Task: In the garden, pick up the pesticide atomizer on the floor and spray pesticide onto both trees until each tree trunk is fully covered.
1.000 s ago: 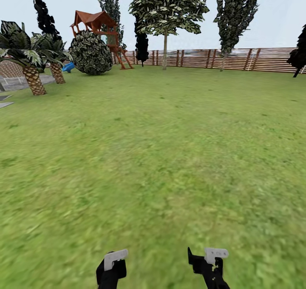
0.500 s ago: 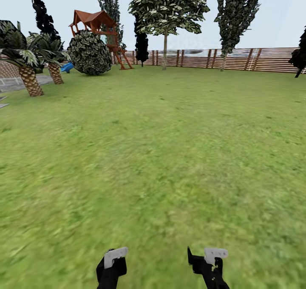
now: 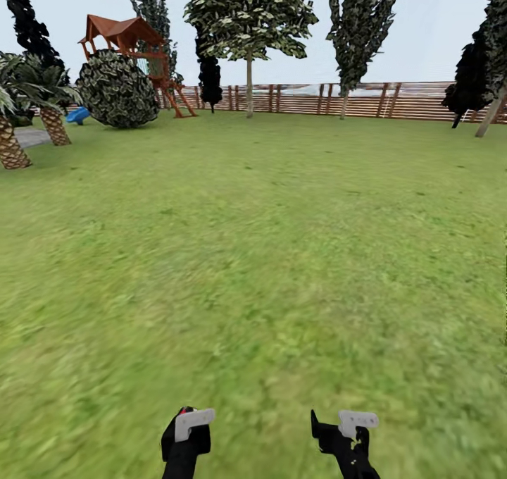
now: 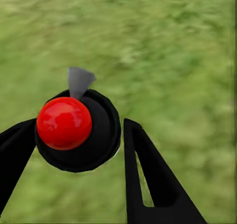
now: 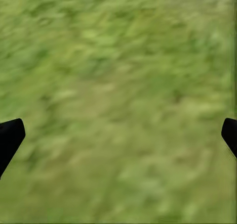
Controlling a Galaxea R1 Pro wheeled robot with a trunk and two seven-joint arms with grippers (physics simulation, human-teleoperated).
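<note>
My left gripper (image 4: 101,150) is clamped on the atomizer (image 4: 78,130), small, rigid, probably light, gripped around its body. My right gripper (image 5: 118,135) hangs spread apart above the lawn (image 3: 282,239).

Both arms low at bottom edge of head view, side by side, apart. Left gripper (image 3: 189,426): black fingers (image 4: 148,174) clamped around black object with red round cap. Right gripper (image 3: 348,422): fingers (image 5: 10,137) spread wide, nothing between.
</note>
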